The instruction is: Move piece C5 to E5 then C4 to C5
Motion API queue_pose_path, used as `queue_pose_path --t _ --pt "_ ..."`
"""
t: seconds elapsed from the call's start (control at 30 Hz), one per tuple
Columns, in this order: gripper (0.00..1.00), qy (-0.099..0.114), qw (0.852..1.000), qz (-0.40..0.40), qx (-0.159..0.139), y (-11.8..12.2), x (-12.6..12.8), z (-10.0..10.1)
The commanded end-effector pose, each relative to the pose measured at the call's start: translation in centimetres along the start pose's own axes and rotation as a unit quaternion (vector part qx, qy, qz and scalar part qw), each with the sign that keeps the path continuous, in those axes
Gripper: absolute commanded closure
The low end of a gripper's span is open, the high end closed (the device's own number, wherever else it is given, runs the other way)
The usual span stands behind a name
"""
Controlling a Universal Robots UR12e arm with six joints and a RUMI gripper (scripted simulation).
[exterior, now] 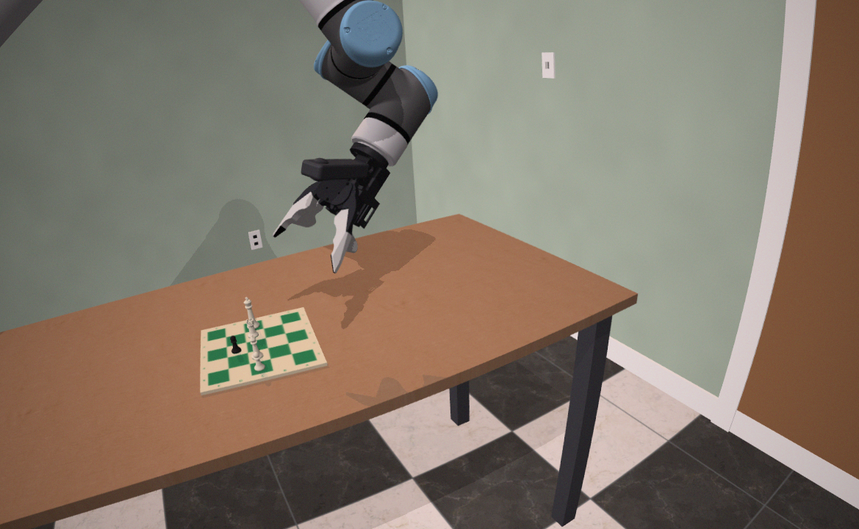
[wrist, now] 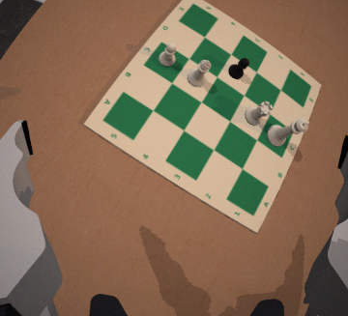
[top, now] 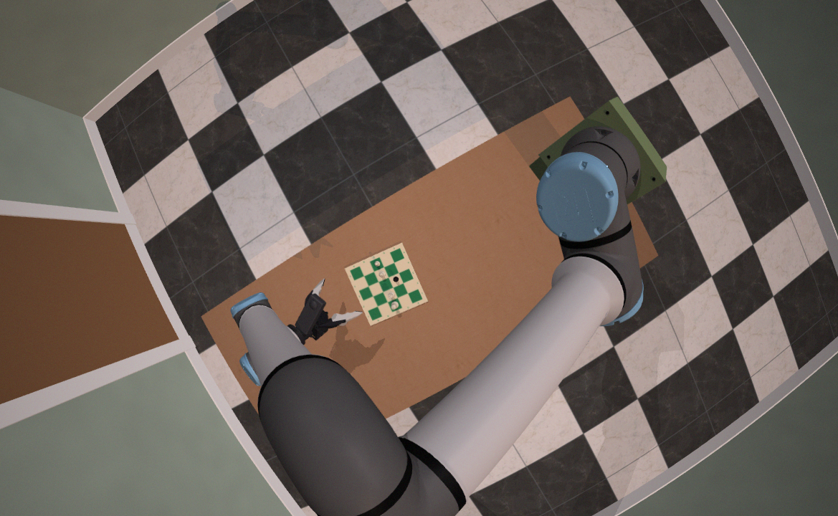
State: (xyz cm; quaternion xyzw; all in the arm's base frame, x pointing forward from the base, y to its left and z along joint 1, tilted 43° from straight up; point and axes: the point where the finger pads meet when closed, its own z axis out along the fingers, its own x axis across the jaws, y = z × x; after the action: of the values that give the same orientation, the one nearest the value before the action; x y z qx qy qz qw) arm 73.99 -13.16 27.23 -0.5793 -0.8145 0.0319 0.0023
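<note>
Pieces (top: 384, 274) on board (top: 408, 250), types indistinct from above.

The arm (top: 511, 378) is built of pale grey tubular links and dark grey joint housings, with thin black rings at the seams and round light-blue end caps (top: 577, 196) dotted with small screw holes around the rim. It stands on a square olive-green base plate (top: 651, 168) with bolt holes at its corners. The gripper (exterior: 307, 246) has a black body and two tapering white fingers (exterior: 339, 248) with dark tips.
</note>
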Motion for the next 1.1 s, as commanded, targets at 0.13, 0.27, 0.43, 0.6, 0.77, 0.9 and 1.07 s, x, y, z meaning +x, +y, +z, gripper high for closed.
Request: queue_pose_path --t 0.13,0.27,0.43,0.6,0.77,0.9,1.07 --pt "0.00 -0.044 0.994 -0.054 -0.082 -1.6 -0.1 2.4" --pt "0.00 -0.059 0.990 -0.072 -0.107 -2.2 0.0 3.1" --pt "0.00 -0.075 0.985 -0.090 -0.129 -2.8 0.1 3.6" --pt "0.00 -0.095 0.975 -0.114 -0.163 -3.6 0.2 4.6" --pt "0.00 -0.115 0.965 -0.137 -0.194 -4.4 0.3 5.4" --pt "0.00 -0.127 0.957 -0.151 -0.213 -4.8 0.4 5.9" --pt "0.00 -0.149 0.941 -0.177 -0.247 -5.7 0.5 6.8"
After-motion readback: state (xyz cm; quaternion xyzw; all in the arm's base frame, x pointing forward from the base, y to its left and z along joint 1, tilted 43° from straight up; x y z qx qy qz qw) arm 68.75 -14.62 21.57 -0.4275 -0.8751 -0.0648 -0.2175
